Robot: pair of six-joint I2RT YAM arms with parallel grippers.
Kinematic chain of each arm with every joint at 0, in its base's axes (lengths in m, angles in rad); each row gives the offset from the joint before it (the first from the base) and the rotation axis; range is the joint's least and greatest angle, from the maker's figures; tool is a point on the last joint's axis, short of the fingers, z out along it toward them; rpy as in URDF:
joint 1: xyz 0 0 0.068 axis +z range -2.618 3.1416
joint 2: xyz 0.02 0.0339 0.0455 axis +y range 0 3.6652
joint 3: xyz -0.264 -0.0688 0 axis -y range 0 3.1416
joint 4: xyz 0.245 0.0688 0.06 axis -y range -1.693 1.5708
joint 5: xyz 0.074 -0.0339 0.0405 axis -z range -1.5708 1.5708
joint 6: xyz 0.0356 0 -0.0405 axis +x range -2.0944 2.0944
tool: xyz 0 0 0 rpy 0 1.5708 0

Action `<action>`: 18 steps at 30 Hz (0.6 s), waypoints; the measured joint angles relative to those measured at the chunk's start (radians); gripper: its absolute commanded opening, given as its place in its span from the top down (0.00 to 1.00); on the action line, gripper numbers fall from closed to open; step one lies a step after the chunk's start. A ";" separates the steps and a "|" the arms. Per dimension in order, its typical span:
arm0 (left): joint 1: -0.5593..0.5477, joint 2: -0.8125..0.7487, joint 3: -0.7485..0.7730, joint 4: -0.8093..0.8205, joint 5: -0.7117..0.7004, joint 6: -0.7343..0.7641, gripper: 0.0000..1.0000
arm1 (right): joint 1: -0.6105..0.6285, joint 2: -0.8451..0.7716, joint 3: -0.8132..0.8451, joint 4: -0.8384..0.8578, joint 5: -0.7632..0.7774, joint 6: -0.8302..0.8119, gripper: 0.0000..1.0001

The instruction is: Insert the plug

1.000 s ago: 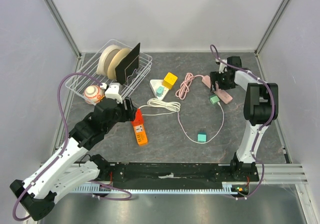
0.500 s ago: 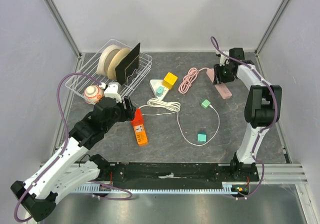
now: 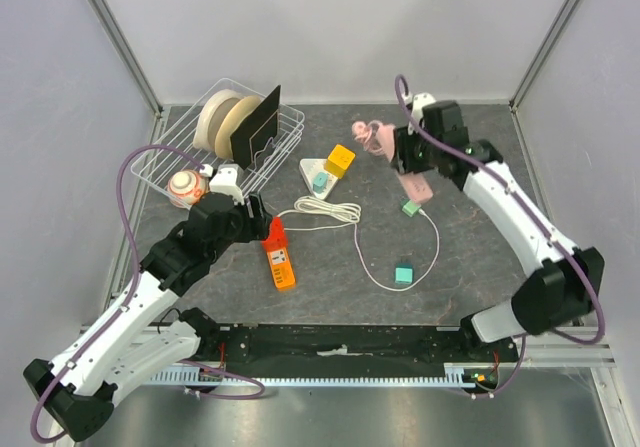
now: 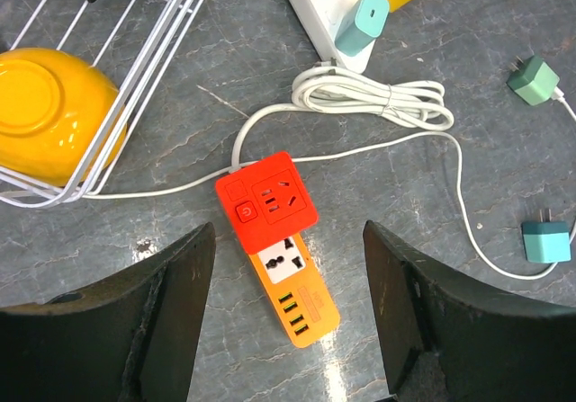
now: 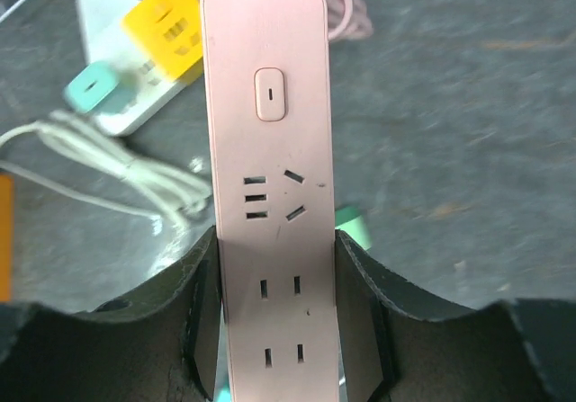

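One green plug (image 3: pixel 411 208) lies loose on the table (image 3: pixel 320 267), close by the pink power strip (image 5: pixel 265 150) that the right gripper (image 5: pixel 274 317) clenches at far right; insertion not yet begun (left gripper (image 4: pixel 288 303) spread, empty, above the orange power strip (image 4: pixel 274 240)).

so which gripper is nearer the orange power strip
Left. The left gripper is right above the orange power strip, jaws open. The right gripper is well away toward the back right, shut on the pink power strip.
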 measured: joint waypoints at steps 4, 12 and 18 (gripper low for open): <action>0.004 0.011 0.000 0.000 0.009 0.000 0.27 | 0.127 -0.126 -0.202 0.033 0.062 0.150 1.00; 0.005 0.036 0.000 0.000 0.026 0.000 0.27 | 0.434 -0.207 -0.537 0.114 0.221 0.455 1.00; 0.005 0.046 -0.002 0.001 0.026 0.000 0.27 | 0.576 -0.207 -0.623 0.142 0.325 0.624 1.00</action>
